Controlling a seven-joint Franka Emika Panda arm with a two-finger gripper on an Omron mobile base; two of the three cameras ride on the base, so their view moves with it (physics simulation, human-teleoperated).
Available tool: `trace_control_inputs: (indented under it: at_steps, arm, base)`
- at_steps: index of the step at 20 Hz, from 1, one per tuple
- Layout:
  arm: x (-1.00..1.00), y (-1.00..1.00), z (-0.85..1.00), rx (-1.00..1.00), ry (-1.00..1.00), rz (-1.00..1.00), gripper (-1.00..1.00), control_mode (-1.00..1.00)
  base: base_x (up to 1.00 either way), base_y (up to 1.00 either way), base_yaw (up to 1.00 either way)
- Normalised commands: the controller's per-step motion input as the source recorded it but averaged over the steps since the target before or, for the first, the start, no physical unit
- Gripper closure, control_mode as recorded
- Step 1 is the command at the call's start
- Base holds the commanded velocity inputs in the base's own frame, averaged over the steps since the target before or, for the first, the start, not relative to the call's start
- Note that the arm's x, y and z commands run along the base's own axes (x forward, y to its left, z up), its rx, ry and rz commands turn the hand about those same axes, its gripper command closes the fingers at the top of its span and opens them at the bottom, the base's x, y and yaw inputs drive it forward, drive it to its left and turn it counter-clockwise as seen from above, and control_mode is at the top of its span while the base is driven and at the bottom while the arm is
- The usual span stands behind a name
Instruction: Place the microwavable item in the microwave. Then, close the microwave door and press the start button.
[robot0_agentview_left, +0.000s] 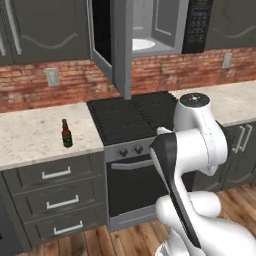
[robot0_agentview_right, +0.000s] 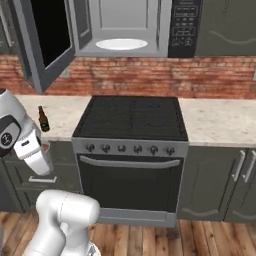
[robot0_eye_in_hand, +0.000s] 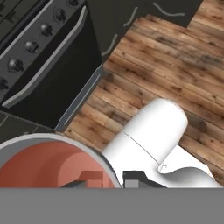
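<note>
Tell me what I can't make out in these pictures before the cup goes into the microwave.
- Cup: hand view, cut off by the bottom edge; in the right base view the arm hides all but a reddish sliver.
- Gripper: hand view, fingertips barely clear the cup's rim, so the grip itself is unclear.
- Microwave control panel: left base view, buttons too small to tell apart.
- Bottle label: too small.

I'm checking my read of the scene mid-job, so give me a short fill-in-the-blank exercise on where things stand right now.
1. The microwave door is swung ____.
2. On the white turntable plate inside the microwave, there is ____.
3. The brown bottle stands on the counter to the ____ of the stove.
4. In the hand view, the cup at the claw has a ____-coloured inside.

Missing words: open; nothing; left; reddish
</note>
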Motion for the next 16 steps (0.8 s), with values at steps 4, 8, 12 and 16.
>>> trace_control_inputs:
  at_steps: [4, 8, 12, 16]
  arm:
    - [0.00, 0.00, 0.00, 0.00, 0.00, 0.00, 1.00, 1.00]
    - [0.00, 0.00, 0.00, 0.00, 0.00, 0.00, 1.00, 1.00]
    - [0.00, 0.00, 0.00, 0.00, 0.00, 0.00, 1.00, 1.00]
    - [0.00, 0.00, 0.00, 0.00, 0.00, 0.00, 1.00, 1.00]
  base:
    - [0.24, -0.93, 0.02]
    - [0.97, -0.28, 0.09]
    - [1.00, -0.06, 0.07]
    - [0.61, -0.08, 0.16]
